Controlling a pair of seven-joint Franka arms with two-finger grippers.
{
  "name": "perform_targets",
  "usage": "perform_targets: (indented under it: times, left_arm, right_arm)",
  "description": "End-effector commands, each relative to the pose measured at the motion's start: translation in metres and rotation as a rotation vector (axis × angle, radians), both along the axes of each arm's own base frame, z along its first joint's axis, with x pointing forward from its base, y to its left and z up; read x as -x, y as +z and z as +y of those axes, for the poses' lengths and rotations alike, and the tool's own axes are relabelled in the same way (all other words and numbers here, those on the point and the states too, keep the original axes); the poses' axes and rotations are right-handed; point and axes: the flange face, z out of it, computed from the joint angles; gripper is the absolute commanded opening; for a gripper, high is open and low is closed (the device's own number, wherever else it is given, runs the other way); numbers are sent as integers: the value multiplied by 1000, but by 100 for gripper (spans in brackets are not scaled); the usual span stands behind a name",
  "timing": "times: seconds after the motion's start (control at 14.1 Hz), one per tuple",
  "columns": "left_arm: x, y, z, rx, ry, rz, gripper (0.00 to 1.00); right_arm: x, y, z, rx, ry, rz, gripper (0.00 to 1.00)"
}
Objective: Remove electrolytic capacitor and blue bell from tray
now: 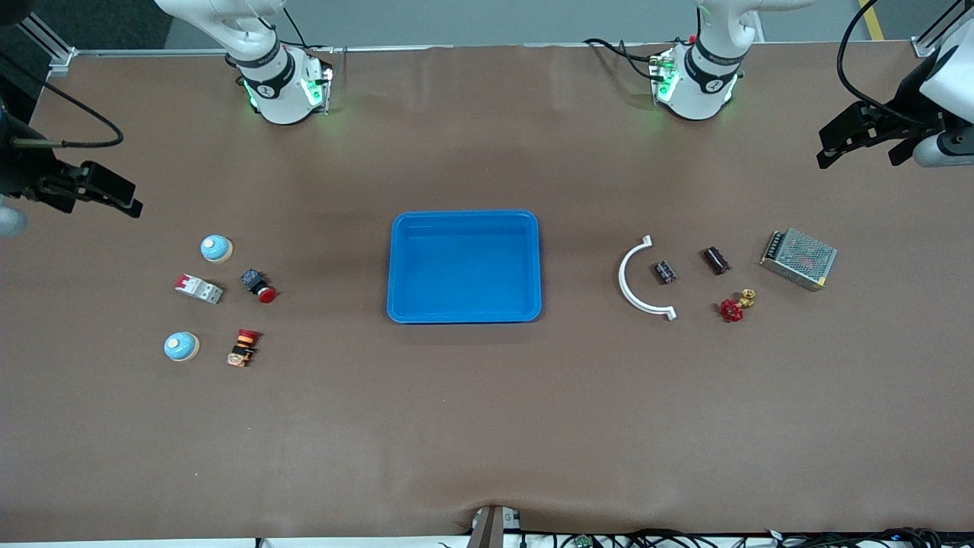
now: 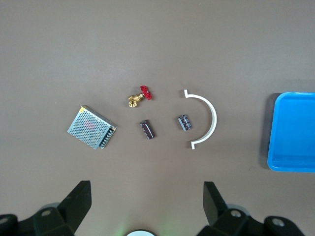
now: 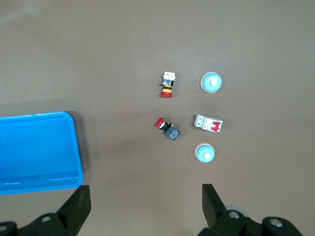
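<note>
Hovering at table ends | left hand [image 1: 829,148] wide | right hand [image 1: 125,199] wide | tray [image 1: 464,217] central

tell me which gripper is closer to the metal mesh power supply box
Left. The left gripper hangs open above the table at the left arm's end, close to the power supply box. The right gripper, also open, is up at the right arm's end, past the blue tray.

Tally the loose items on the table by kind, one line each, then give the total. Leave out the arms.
Blue bells: 2
Dark capacitors: 2
Red-capped push buttons: 2
Circuit breaker: 1
White curved bracket: 1
Red-handled brass valve: 1
Metal mesh power supply: 1
Blue tray: 1
Total: 11
</note>
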Motion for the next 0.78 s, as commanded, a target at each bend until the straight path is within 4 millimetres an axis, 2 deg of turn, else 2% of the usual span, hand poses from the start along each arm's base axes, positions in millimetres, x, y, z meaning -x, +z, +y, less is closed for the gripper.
perform_targets:
  times: [0.0,0.28,0.71]
  left_arm:
    - [3,3,1,-20,-26,7,100]
    - [1,3,0,-19,-29,7,100]
    - [0,2,-10,-63,-47,2,100]
  right_arm:
    - [9,7,1,26,37,-8,100]
    - [11,11,1,27,37,-15,100]
    - [18,19,-11,26,12,-17,100]
